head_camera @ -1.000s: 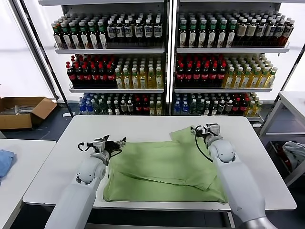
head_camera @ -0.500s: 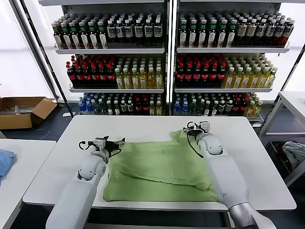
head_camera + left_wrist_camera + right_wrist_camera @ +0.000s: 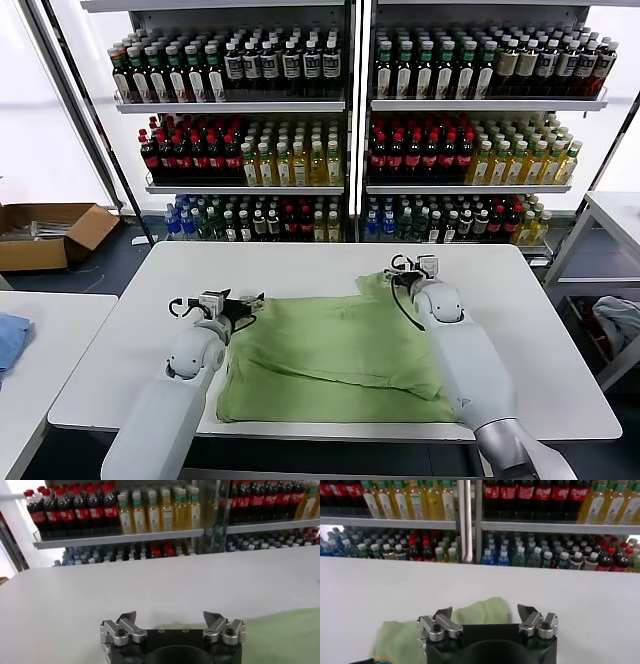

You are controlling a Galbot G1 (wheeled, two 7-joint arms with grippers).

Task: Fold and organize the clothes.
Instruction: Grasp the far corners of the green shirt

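The light green clothes [image 3: 340, 355] lie spread and partly folded on the white table [image 3: 300, 265], with one sleeve end bunched at the far right corner. My left gripper [image 3: 238, 304] hovers open at the cloth's far left edge; in the left wrist view its fingers [image 3: 126, 619] hold nothing and the green cloth [image 3: 285, 635] lies off to one side. My right gripper [image 3: 404, 270] stands open over the bunched sleeve [image 3: 481, 609], whose fabric lies between the spread fingertips of that gripper [image 3: 485, 612] but is not pinched.
Shelves of bottles [image 3: 350, 130] stand behind the table. A cardboard box [image 3: 45, 232] sits on the floor at the left. A blue cloth [image 3: 8, 335] lies on a side table at the left, and a pale cloth [image 3: 618, 318] is at the right.
My right gripper has shifted left and slightly away along the sleeve end. The left gripper has barely moved. Both stay open.
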